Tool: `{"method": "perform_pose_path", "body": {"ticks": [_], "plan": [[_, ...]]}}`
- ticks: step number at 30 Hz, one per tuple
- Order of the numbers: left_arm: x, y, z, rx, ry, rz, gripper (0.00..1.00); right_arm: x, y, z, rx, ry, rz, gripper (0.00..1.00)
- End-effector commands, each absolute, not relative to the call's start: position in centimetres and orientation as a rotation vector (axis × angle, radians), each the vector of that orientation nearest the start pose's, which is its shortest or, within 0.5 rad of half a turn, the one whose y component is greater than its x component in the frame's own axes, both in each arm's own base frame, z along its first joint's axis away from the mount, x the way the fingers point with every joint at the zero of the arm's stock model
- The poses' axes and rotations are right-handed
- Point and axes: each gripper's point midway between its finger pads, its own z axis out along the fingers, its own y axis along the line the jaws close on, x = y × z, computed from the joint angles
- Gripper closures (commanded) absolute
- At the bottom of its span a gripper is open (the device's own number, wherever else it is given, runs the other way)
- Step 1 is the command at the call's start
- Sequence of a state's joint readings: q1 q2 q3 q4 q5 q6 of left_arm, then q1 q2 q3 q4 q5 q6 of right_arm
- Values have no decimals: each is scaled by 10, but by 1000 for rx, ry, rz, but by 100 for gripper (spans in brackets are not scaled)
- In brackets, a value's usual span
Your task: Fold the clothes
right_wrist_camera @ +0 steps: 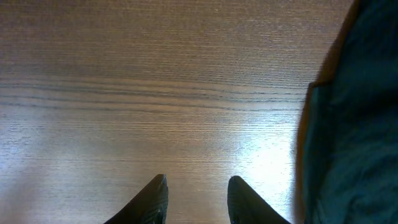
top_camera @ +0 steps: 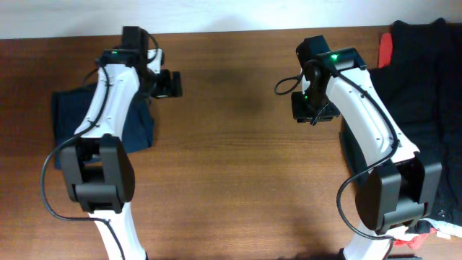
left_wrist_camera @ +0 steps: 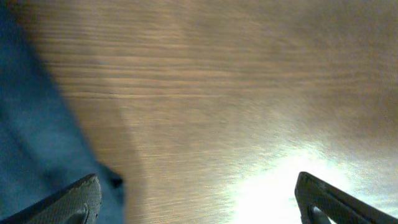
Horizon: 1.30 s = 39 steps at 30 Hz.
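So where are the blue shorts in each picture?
Overhead: shorts at the left, partly under the left arm.
Left wrist: shorts along the left edge.
Right wrist: not in it; the dark cloth at the right edge is another garment.
Shared landmark: the wooden table.

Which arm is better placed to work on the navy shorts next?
Left. The left fingers, open, hover beside the navy shorts; the right fingers are far across, next to the black garments.
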<state>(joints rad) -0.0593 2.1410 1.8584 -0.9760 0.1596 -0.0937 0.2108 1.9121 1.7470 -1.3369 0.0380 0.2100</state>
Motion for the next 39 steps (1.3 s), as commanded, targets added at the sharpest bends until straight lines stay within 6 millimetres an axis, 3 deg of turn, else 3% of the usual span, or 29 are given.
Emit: {"method": "perform_pose_path", "body": {"ticks": [1, 8, 11, 13, 18, 20, 23, 27, 30, 33, 35, 39], "plan": [[474, -70, 76, 8, 2870, -305, 1, 371, 67, 147, 22, 3039, -57, 64], [451, -58, 30, -41, 2949, -297, 1, 370, 67, 147, 22, 3043, -59, 64], [432, -31, 10, -114, 3016, -206, 1, 370, 67, 147, 21, 3043, -59, 64], [423, -2, 3, -175, 3047, -72, 1, 370, 67, 147, 17, 3043, -59, 64], [425, 54, 10, -336, 3012, 36, 1, 370, 67, 146, 17, 3046, -64, 64], [425, 60, 11, -370, 3007, 0, 1, 370, 67, 146, 18, 3046, -64, 64], [424, 58, 11, -332, 3019, -12, 1, 370, 67, 147, 18, 3044, -64, 64], [423, 34, 17, -251, 3036, -16, 1, 370, 66, 146, 30, 3046, -56, 63], [430, 4, 40, -138, 2995, -24, 1, 373, 73, 147, 88, 3052, 155, 54], [433, -37, 65, 52, 2950, -35, 1, 379, 54, 148, 175, 3034, 175, 48], [416, -62, 72, 168, 2990, -38, 1, 375, 33, 147, 201, 3056, 175, 45], [370, -74, 78, 208, 3164, -104, 1, 355, 12, 146, 232, 3134, 166, 47]]}}
